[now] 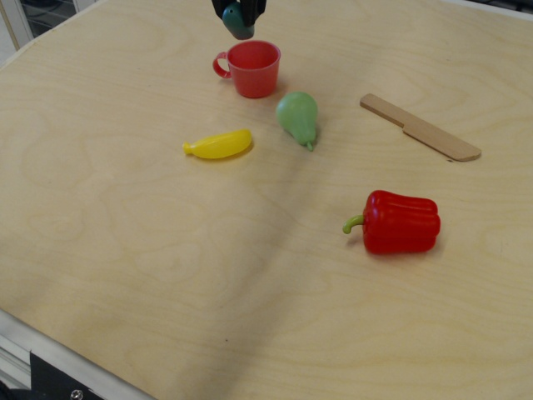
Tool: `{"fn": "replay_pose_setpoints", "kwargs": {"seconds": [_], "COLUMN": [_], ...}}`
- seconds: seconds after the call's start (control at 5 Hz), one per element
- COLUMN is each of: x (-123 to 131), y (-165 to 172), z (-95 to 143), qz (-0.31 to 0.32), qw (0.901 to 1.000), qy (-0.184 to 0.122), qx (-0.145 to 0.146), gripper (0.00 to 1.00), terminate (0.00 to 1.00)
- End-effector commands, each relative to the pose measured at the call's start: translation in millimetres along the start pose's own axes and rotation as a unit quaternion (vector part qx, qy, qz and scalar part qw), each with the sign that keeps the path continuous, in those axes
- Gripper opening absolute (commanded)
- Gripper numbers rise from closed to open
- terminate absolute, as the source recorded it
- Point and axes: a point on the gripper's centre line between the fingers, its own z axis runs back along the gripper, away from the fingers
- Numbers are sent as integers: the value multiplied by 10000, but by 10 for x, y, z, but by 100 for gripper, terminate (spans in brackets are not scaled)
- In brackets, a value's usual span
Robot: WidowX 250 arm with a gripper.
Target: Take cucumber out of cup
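Note:
The red cup point(252, 68) stands upright on the wooden table near the back, its loop handle pointing left. My gripper point(238, 18) is at the top edge of the view, just above and a little left of the cup. Only its black fingertips show. It is shut on the dark teal-green cucumber point(241, 26), which hangs clear of the cup's rim. The cup's inside looks empty.
A light green pear point(298, 117) lies right in front of the cup. A yellow banana point(218, 144) lies to its left. A wooden knife point(419, 127) lies at the right, a red bell pepper point(396, 222) nearer the front. The table's front-left edge point(33, 337) shows.

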Motion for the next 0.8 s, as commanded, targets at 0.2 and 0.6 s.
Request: {"fn": "replay_pose_setpoints", "kwargs": {"seconds": [0.2, 0.6], "x": [-575, -1103], "y": [-433, -594], "z": [277, 90], "qz": [-337, -376], "qw": [9992, 9991], "qy": [-160, 112], "qx": [-125, -171], "gripper": [0, 0], "terminate": [0, 0]}}
